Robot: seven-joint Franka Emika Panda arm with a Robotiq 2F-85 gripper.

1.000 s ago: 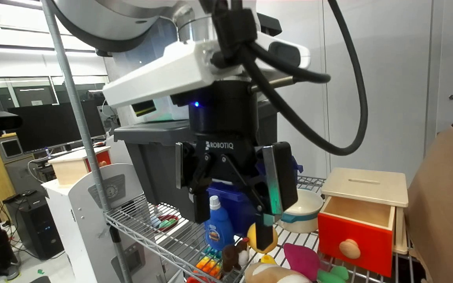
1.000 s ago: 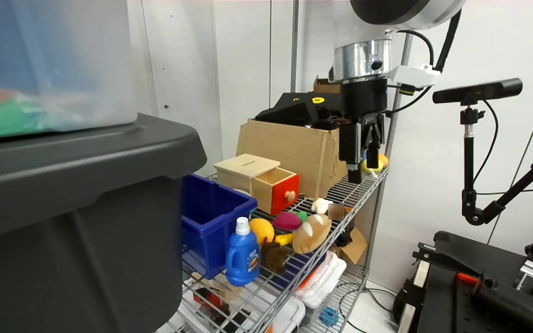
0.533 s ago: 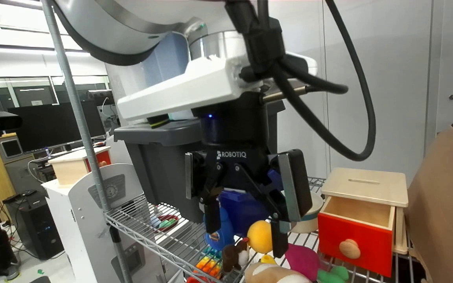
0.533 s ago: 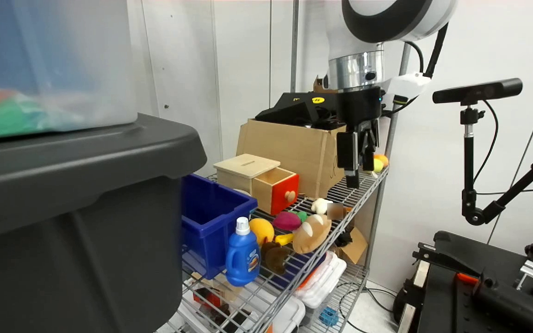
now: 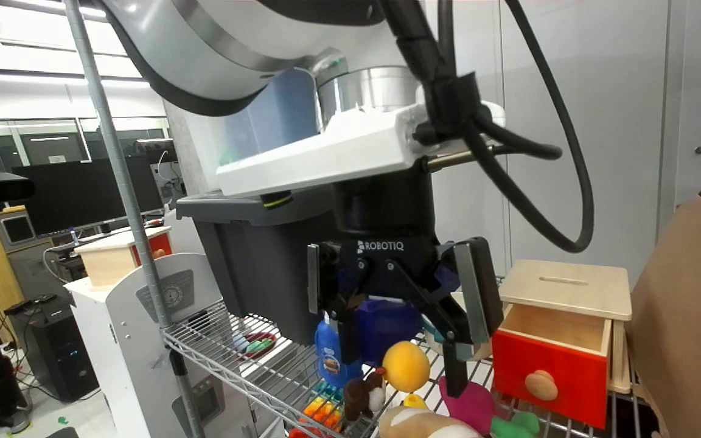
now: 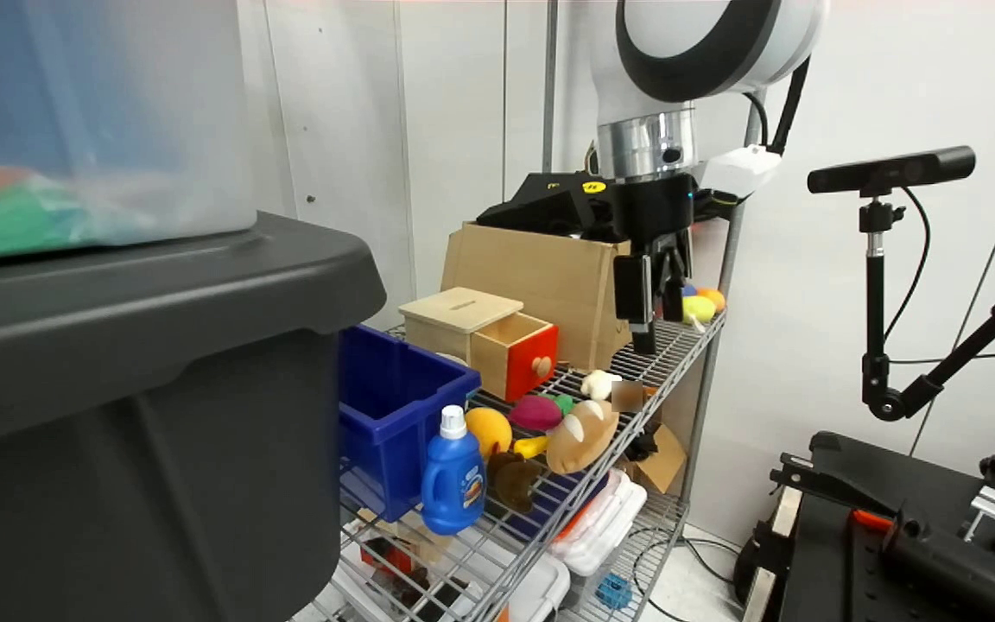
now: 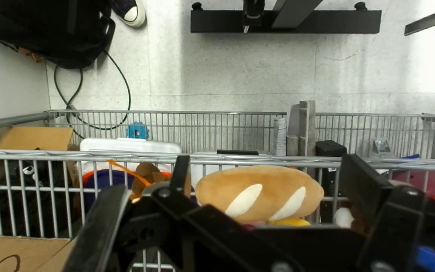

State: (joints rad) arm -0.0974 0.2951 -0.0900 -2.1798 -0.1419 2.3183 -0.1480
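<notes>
Hanging above a wire shelf (image 5: 238, 381), the gripper (image 5: 402, 374) is presenting two black, blocky fingers (image 5: 455, 371), parted wide and pointing downward. Lying lower down, near the shelf's front rail, a plush loaf (image 7: 263, 179) is appearing between the fingertips in the wrist view; its elongated, tan-brown oval is showing a soft surface with two slanting cream slashes. Just beside it, a rounded magenta toy (image 6: 535, 413) is resting, and a yellow-orange ball (image 6: 489, 430) is sitting near. Farther along, a blue bottle (image 6: 453, 479) with a white cap is standing against a rigid blue crate (image 6: 402, 458). A smooth, pale wooden box (image 6: 460, 309) is displaying its pulled-out drawer, whose red front (image 6: 534, 363) is bearing a round knob. Behind, a matte cardboard box (image 6: 567, 285) is standing.
</notes>
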